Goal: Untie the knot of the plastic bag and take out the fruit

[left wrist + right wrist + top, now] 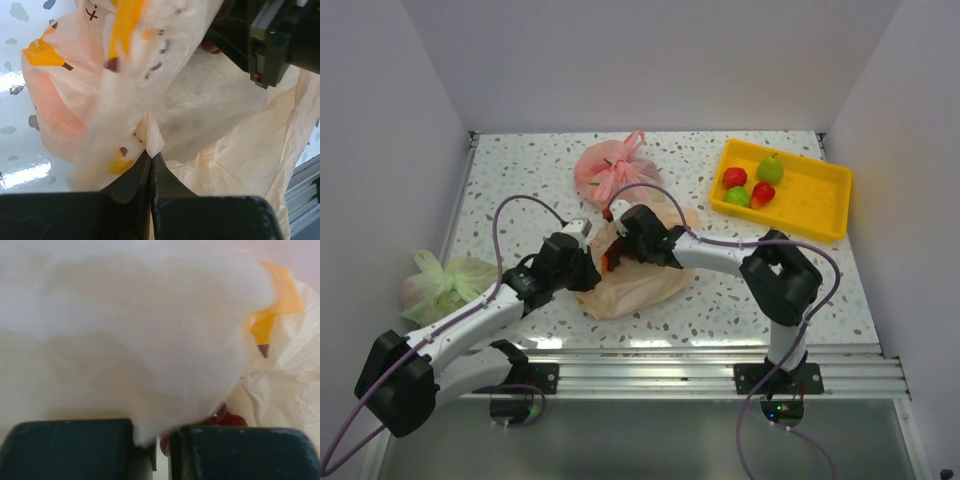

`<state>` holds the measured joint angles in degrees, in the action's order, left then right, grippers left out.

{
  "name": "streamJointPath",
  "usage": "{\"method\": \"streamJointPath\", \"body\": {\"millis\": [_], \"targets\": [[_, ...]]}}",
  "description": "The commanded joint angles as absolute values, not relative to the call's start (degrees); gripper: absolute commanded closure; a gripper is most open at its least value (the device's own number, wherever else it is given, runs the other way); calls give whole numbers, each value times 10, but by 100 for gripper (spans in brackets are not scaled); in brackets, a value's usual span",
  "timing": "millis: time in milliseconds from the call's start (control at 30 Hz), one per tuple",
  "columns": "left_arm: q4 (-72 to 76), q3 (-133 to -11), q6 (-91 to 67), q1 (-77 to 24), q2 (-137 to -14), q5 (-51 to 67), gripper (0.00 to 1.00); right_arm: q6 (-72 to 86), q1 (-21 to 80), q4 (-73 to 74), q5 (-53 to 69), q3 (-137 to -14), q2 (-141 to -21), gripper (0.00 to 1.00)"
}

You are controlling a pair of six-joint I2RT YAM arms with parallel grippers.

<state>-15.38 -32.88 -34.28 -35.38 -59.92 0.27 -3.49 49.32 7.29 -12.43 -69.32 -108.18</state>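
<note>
Plastic bag [638, 286] film is limp and slippery, so my left gripper [150, 156] and right gripper [161, 441] each pinch a bunched fold shut.

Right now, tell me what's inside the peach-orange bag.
A glossy red fruit peeks out under the plastic bag's film. More dark red pieces show in the opening, and an orange shape shows through the crinkled, cloudy film.

Peach-orange plastic bag [638, 284] (yellow prints), speckled table [520, 170]
</note>
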Motion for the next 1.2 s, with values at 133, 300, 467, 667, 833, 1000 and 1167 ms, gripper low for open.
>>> {"method": "streamJointPath", "body": {"millis": [133, 300, 467, 667, 833, 1000, 1167], "targets": [[-133, -326, -360, -357, -599, -41, 97, -24, 492, 109, -5, -657, -977, 100], [-144, -335, -381, -357, -606, -84, 97, -11, 492, 122, 77, -635, -901, 100], [-136, -338, -388, -356, -609, -95, 98, -4, 493, 140, 116, -631, -858, 100], [-139, -347, -390, -357, -619, -100, 98, -14, 494, 184, 187, -681, -829, 100], [-143, -347, -394, -357, -617, -103, 98, -11, 494, 198, 214, -705, -807, 100], [-149, -342, -398, -357, -612, -109, 98, -4, 494, 200, 216, -746, -779, 100], [-158, -339, -403, -357, -609, -119, 98, -10, 492, 228, 207, -805, -762, 100]]}}
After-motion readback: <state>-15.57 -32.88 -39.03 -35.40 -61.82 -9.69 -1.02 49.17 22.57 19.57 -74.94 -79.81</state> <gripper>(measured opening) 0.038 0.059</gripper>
